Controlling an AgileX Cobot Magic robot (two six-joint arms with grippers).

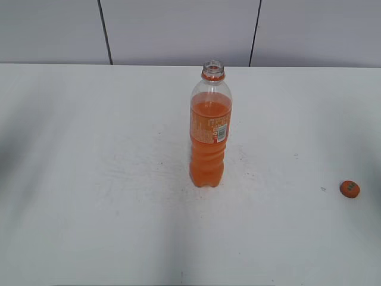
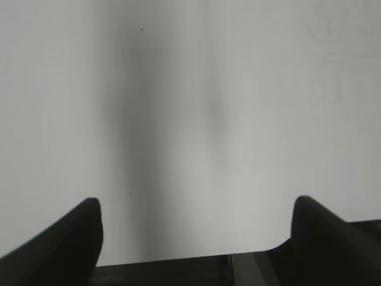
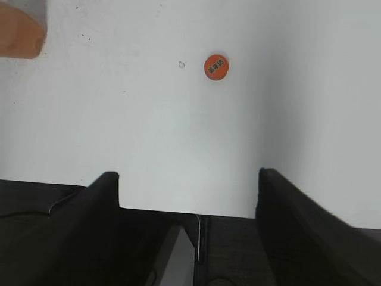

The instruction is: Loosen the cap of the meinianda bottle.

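Hovering left claw spread, right claw spread, cap off

Quick count: one soda bottle, upright on table, neck open. One loose orange cap, lying flat well off to bottle's right. One white table. Two grippers, left and right, both spread wide, nothing held.

The meinianda bottle is clear glossy plastic, the cap smooth orange plastic, the table matt white.
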